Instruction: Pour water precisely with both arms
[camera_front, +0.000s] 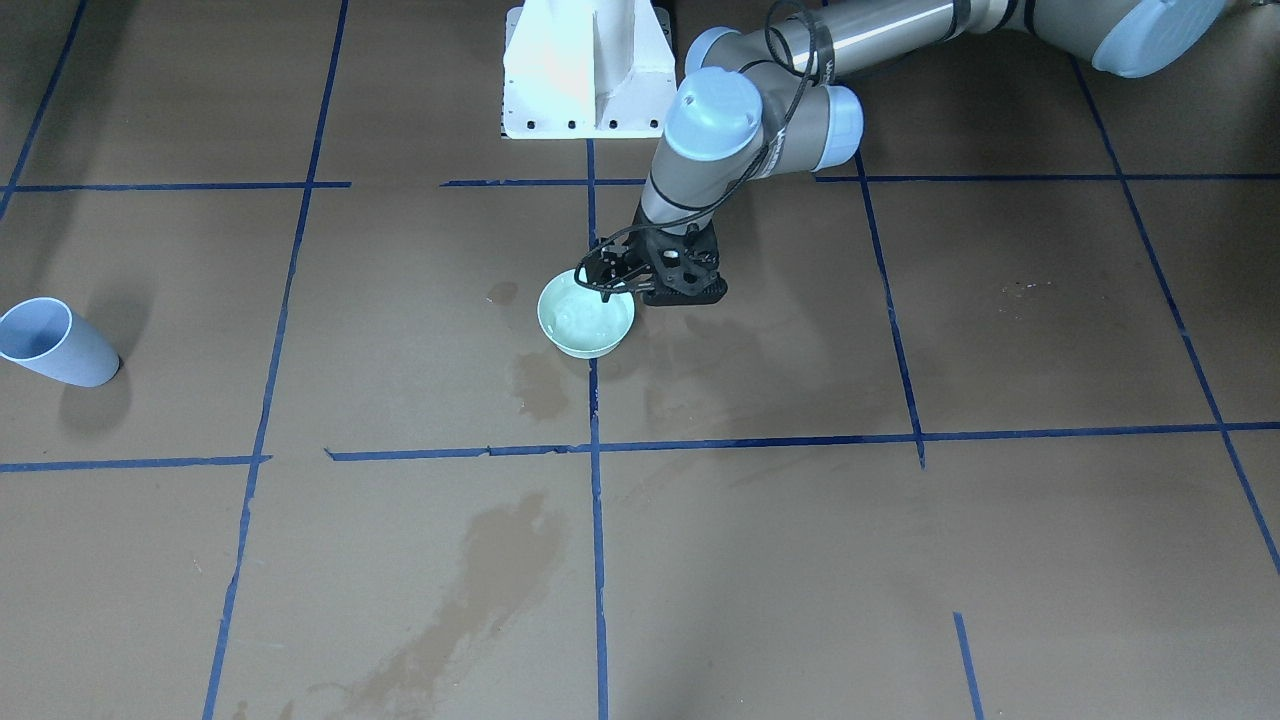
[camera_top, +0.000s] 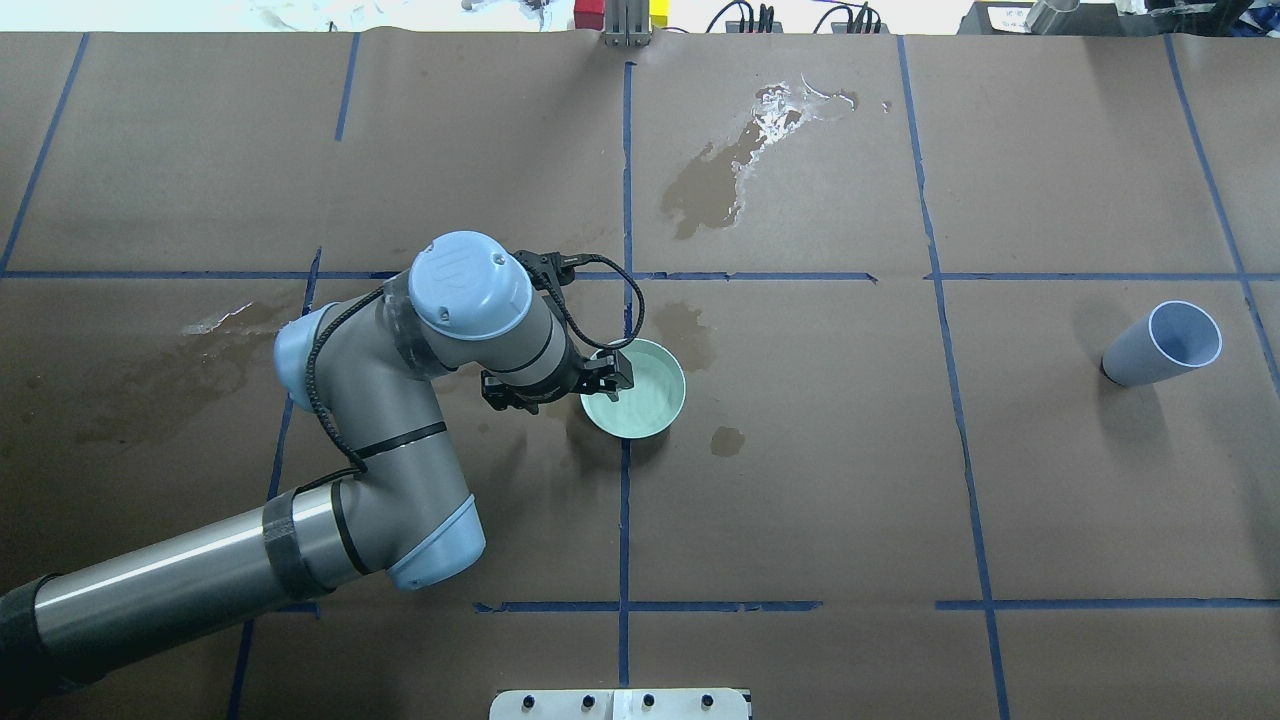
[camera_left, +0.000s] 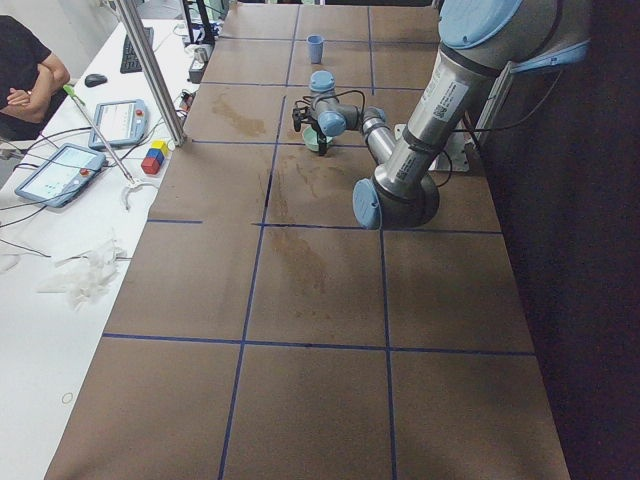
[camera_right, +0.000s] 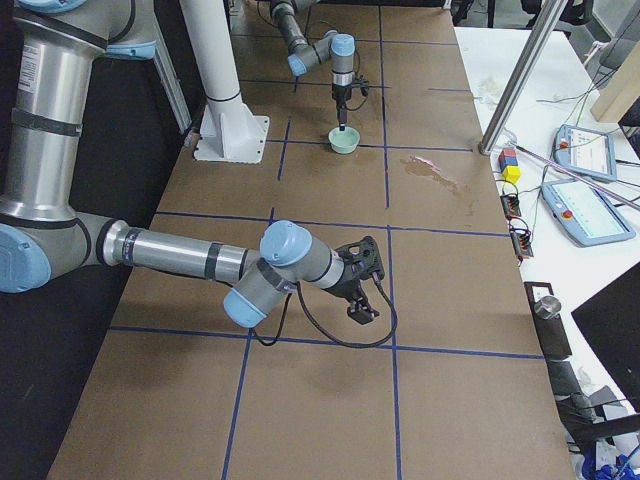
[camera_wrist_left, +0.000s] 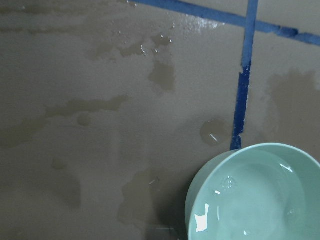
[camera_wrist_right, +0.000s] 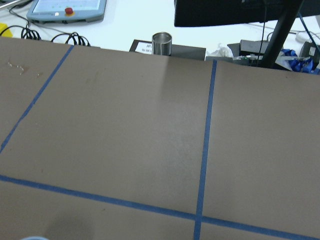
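**Two arms, one shallow bowl of water**

We find the water (camera_wrist_left: 252, 200) as a shallow clear pool in the pale green bowl (camera_front: 588, 347), which sits on the brown paper over the middle tape line. Our left gripper (camera_top: 608, 378) hangs at the bowl's rim on its own arm's side. It is open and does not pinch that rim. Our right gripper (camera_right: 358, 300) hovers high over the paper well apart, and it is likewise open. We judge the bowl stiff, light, breakable and slick when wet. The rim looks like the only hold, and any tilt should be slow because water sloshes. A blue cup (camera_top: 1165, 343) stands well apart.
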